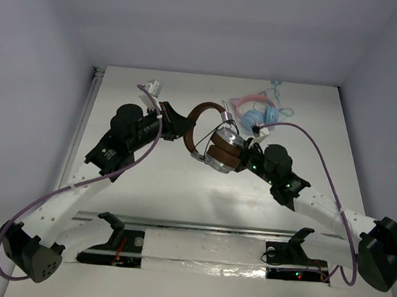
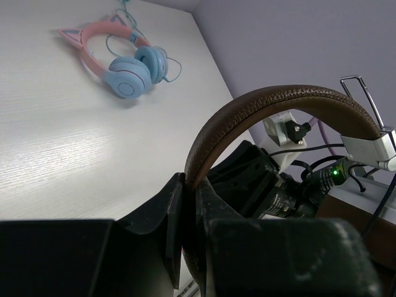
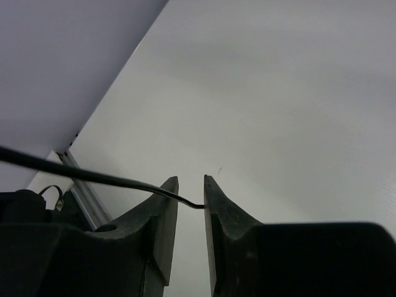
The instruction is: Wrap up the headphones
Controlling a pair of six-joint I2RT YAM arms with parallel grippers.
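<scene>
Left end effector (image 1: 183,128) clenched on the brown headband (image 2: 278,99) of the over-ear headphones (image 1: 220,157), which sat at the centre of the top view. The grip was near the middle of the band's arc. Judged purpose: an anchor, steadying the set so the lead can be wound round it.

Right end effector (image 3: 190,181) was just right of the earcups (image 1: 226,151) in the top view. Its wrist view showed the thin dark cable (image 3: 93,175) entering from the left edge and crossing the narrow gap between the fingers. Pinched or only threaded: could not tell, since the contact spot was hidden.

Pink-and-blue cat-ear headphones (image 2: 127,71) lay on the white surface (image 1: 180,202) in the upper left of the left wrist view, well apart and not involved.

Judgement: wrap under way, cable not yet stowed. A hard pull risks dragging the band out of the left grip.
</scene>
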